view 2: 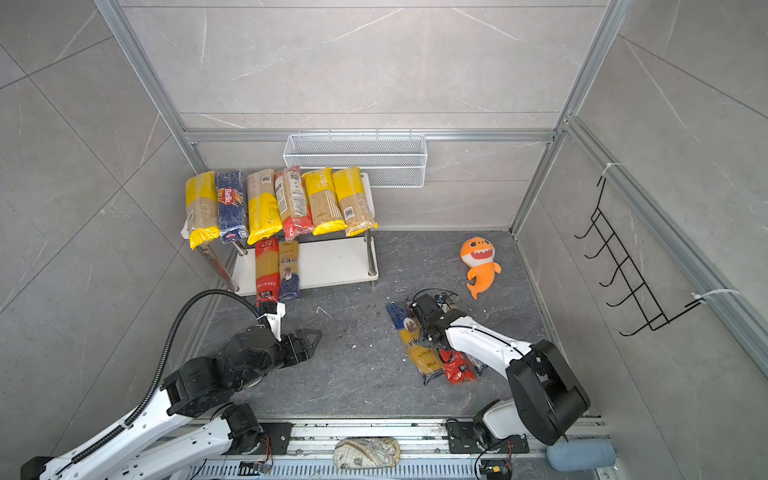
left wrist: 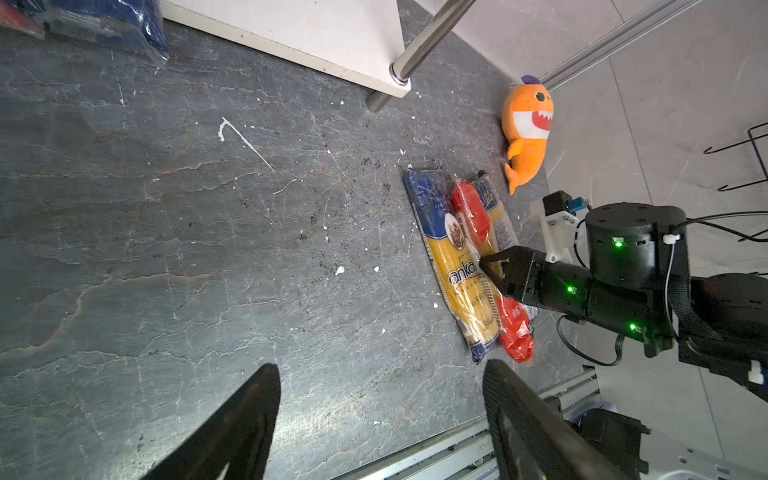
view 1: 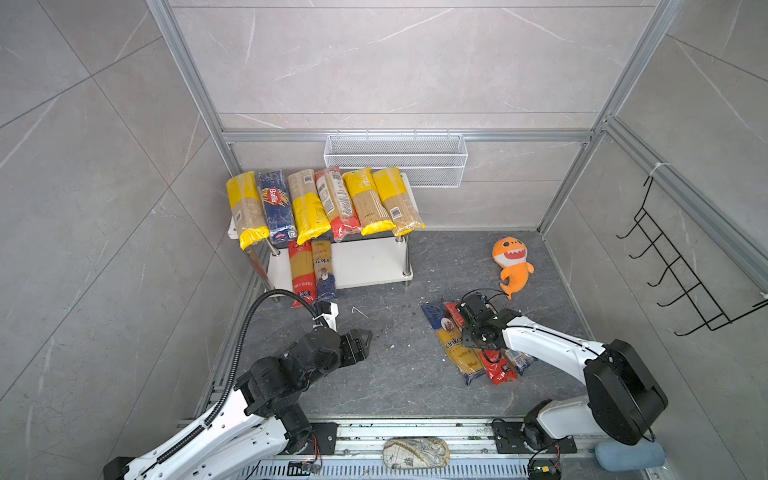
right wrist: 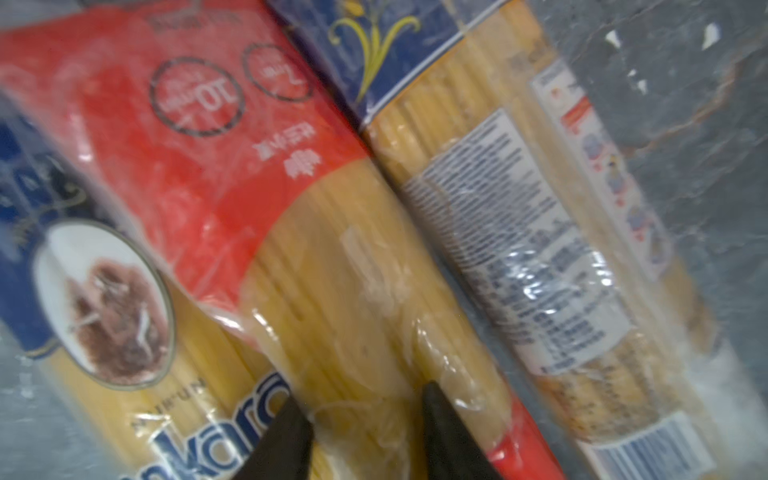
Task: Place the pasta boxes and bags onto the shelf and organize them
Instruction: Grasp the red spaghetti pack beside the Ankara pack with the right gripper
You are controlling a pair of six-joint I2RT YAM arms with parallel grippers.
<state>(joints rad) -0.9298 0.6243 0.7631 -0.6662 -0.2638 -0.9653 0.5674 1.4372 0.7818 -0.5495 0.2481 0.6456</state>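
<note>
Several pasta bags [view 1: 324,203] lie side by side across the top board of the shelf [view 1: 409,187]. Two more [view 1: 312,270] rest on its lower board [view 2: 332,262] and stick out over the front edge. Three packs lie together on the dark floor: a blue-ended Ankara pack [view 1: 453,345] [left wrist: 453,266], a red-ended bag [left wrist: 471,212] [right wrist: 199,137] partly on top of it, and another blue-ended pack [right wrist: 519,208]. My right gripper [right wrist: 361,399] [left wrist: 492,266] points down and is closing over the middle of the red-ended bag. My left gripper [view 1: 363,336] [left wrist: 380,374] hangs open and empty over bare floor.
An orange plush shark [view 1: 512,266] lies on the floor behind the three packs. A white wire basket [view 1: 395,160] hangs on the back wall above the shelf. A black hook rack [view 1: 681,270] juts from the right wall. The arms' base rail [view 1: 415,428] runs along the front.
</note>
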